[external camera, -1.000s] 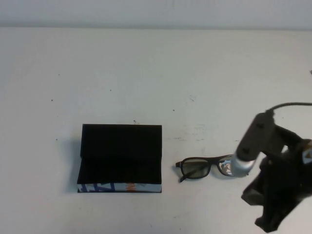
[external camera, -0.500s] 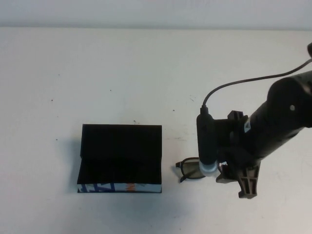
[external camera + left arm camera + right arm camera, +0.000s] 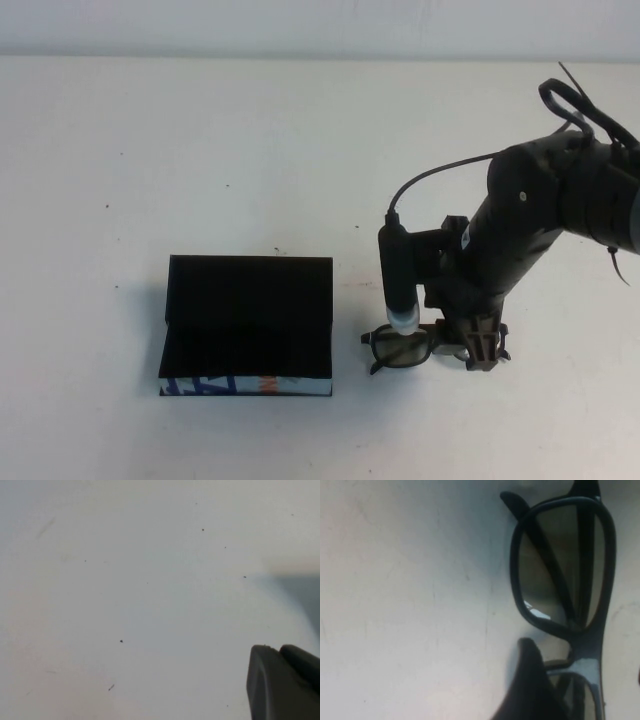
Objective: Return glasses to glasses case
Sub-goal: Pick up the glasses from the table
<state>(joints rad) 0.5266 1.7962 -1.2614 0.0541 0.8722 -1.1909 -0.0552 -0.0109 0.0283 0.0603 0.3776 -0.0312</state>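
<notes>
The glasses [image 3: 398, 347], dark-framed and folded, lie on the white table just right of the glasses case [image 3: 248, 325]. The case lies open, its black lid raised at the back and its blue-and-white printed side facing me. My right gripper [image 3: 480, 350] is down on the right half of the glasses, open. In the right wrist view one finger [image 3: 530, 680] sits beside the frame near the bridge and the glasses [image 3: 562, 565] fill the right side. My left gripper [image 3: 279, 650] shows only in the left wrist view, over bare table, fingertips together.
The white table [image 3: 250, 150] is bare apart from small dark specks. A black cable [image 3: 440, 180] loops from the right arm above the glasses. The left arm is out of the high view.
My right arm has swung in from the lower right and come down over the right half of the glasses. The glasses and the case have not moved.
</notes>
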